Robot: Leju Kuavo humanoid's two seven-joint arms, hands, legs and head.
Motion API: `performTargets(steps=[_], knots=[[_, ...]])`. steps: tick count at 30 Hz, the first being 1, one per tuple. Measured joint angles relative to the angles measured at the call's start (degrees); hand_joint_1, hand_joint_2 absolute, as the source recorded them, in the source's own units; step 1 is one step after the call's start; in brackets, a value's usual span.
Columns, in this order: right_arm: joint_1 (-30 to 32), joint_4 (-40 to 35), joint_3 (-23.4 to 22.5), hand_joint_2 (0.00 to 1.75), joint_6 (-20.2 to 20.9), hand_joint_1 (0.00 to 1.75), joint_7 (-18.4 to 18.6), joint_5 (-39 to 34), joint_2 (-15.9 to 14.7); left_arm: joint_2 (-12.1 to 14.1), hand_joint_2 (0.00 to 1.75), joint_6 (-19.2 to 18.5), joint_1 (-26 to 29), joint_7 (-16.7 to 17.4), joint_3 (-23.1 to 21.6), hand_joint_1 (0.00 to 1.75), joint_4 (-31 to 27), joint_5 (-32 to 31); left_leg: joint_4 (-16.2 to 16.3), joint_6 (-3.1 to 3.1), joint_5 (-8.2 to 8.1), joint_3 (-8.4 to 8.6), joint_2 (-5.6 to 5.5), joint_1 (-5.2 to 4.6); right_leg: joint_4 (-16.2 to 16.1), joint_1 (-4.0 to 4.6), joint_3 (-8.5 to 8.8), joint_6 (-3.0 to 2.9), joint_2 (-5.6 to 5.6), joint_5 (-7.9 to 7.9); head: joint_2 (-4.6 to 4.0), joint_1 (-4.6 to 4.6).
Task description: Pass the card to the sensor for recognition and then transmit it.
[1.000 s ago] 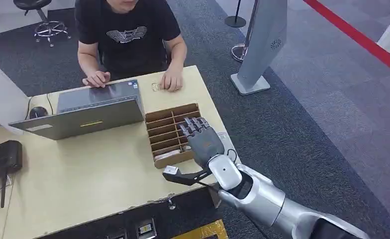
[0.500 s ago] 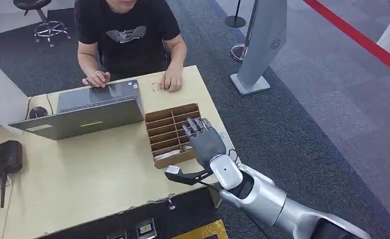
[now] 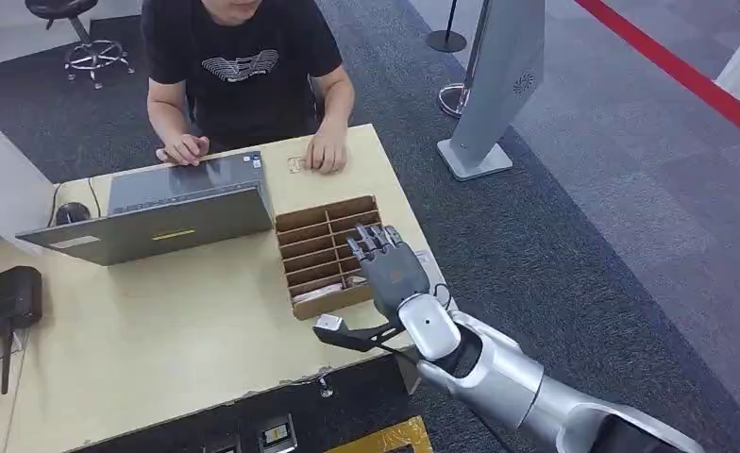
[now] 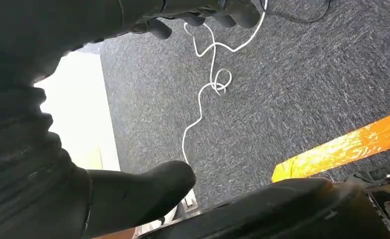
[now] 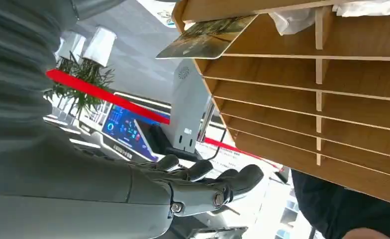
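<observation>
The right robot hand (image 3: 392, 274) hovers flat over the right side of a slotted wooden card organiser (image 3: 321, 247) on a pale wooden bench (image 3: 159, 330), its dark fingers (image 3: 371, 238) stretched out together; it grips nothing. In the right wrist view the same robot hand (image 5: 183, 189) appears with fingers extended beside the organiser's thin wooden dividers (image 5: 322, 104), free of any load. A printed plastic card (image 5: 208, 40) lies in the organiser's nearest slot, one rounded corner jutting past the wooden edge, apart from the fingers. A crumpled white piece (image 5: 302, 17) sits in that same end of the tray.

A person in a black T-shirt (image 3: 239, 66) sits across the bench with both hands resting by a grey open laptop (image 3: 159, 212). A black box-shaped device (image 3: 6, 297) stands at the bench's left edge.

The left robot hand (image 4: 148, 186) hangs over dark grey carpet (image 4: 282, 89), thumb and fingers spread and carrying nothing, above a looping white cable (image 4: 210, 84) and a strip of yellow floor tape (image 4: 342, 147).
</observation>
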Motion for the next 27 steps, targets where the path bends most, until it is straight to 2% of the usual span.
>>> performTargets(steps=[6,7,15,23,27], knots=[[0.2,0.0,-0.1,1.75,0.3,0.05,0.3,0.0,0.0,0.0,1.75,0.0,0.0,0.0,0.0,0.00,0.0,-0.2,0.0,0.00,0.00,0.00,0.00,0.00,0.0,0.00,0.00,0.00,0.00,0.00,0.00,0.00],[0.3,0.0,-0.1,1.75,0.3,0.17,0.5,0.0,0.0,0.0,1.75,0.0,0.0,0.0,0.0,0.00,0.0,-0.3,0.0,0.00,0.00,0.01,0.00,0.00,0.0,0.00,0.00,0.00,0.00,0.00,0.00,0.00],[0.8,0.0,-0.7,1.75,0.6,0.23,0.7,0.0,-0.3,0.0,1.75,-0.2,-0.1,0.1,0.0,0.00,0.0,-0.5,0.0,0.00,0.00,0.01,0.01,0.00,0.0,0.00,0.00,0.00,0.01,0.00,0.00,0.00],[0.9,0.0,-1.0,1.75,0.7,0.19,0.7,0.0,-0.3,0.0,1.75,-0.1,-0.1,0.1,0.0,0.00,0.0,-0.5,0.0,0.00,0.00,0.00,0.01,0.00,0.0,0.00,0.00,0.00,0.01,0.00,0.00,0.00],[0.9,0.0,-1.5,1.75,0.7,0.26,0.8,0.0,-0.3,0.0,1.75,0.0,-0.1,0.1,0.0,0.00,0.0,-0.5,0.0,0.00,0.00,0.00,0.01,0.00,0.0,0.00,0.00,0.00,0.00,0.00,0.00,0.00]])
